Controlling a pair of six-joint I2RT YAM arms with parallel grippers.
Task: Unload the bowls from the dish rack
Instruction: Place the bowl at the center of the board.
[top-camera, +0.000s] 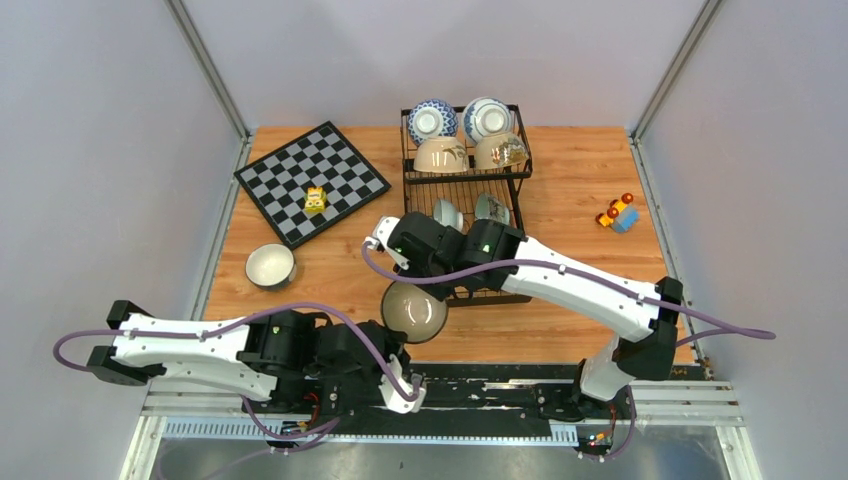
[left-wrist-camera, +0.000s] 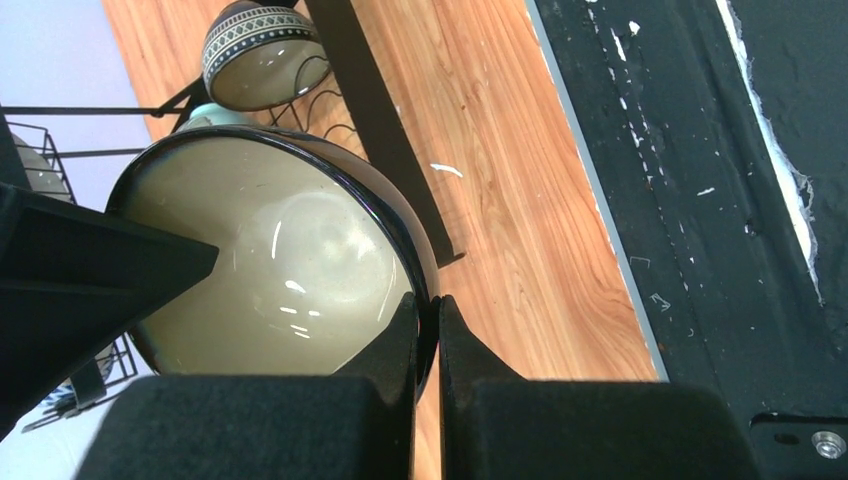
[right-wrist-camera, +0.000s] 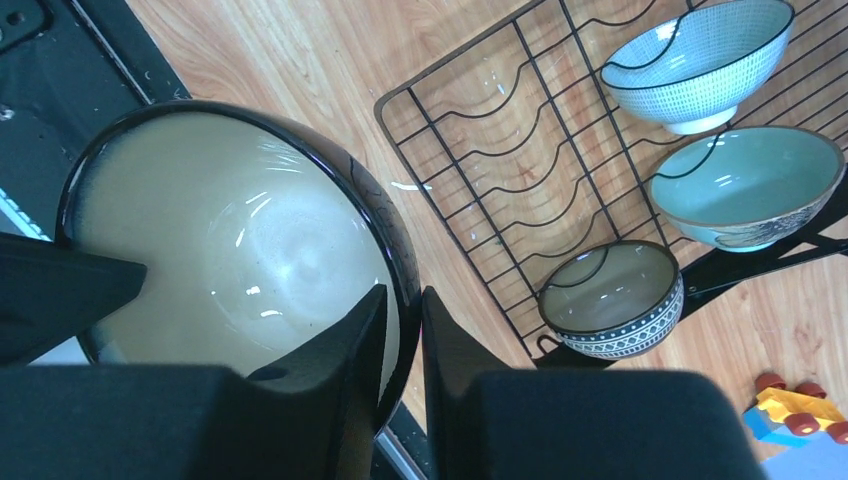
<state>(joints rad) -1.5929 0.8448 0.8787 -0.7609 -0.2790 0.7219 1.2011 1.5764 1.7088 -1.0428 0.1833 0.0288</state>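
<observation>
Handover above the counter's (top-camera: 330, 270) near edge: left tool (left-wrist-camera: 427, 305) and right tool (right-wrist-camera: 403, 295) both pinch the dark-glazed bowl's (top-camera: 413, 312) rim. Next, I reckon, one releases so the other can set it down beside the dish rack (top-camera: 467, 177).

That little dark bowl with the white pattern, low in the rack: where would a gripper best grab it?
Probably the thin rim of the patterned bowl, one finger inside, one outside, coming from above into its upturned opening. It leans in the dish rack's wavy wires, rim exposed; the round wall looks too wide to span.
</observation>
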